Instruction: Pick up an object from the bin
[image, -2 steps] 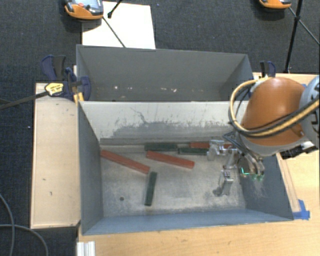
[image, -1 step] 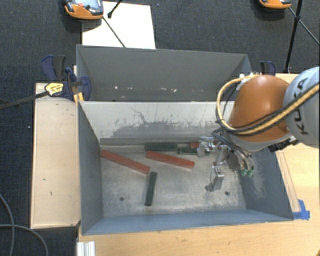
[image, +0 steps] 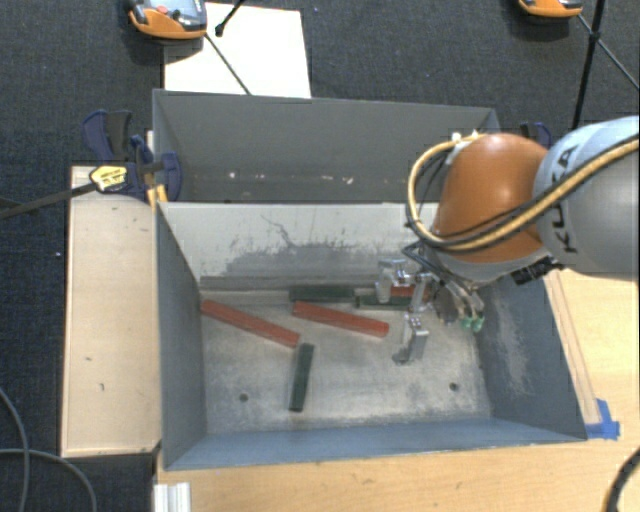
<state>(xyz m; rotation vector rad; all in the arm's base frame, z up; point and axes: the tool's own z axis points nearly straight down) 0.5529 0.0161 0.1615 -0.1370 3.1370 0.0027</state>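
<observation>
Toward the front of the grey metal bin (image: 530, 380), a short dark-green stick (image: 299, 377) lies well clear. Farther in, the two-finger gripper (image: 403, 312) stands spread, clasping nothing, at the right end of a flat reddish-brown bar (image: 340, 320) (a second reddish bar (image: 250, 324) lies to its left). Closing on that tip alone could let the bar pivot free, or nudge the dark-green bar (image: 322, 294) behind it.

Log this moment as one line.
gripper: open | position: low in bin, right side, at right end of right red-brown bar | nearby: dark green bar by back wall | pick: not yet done
</observation>
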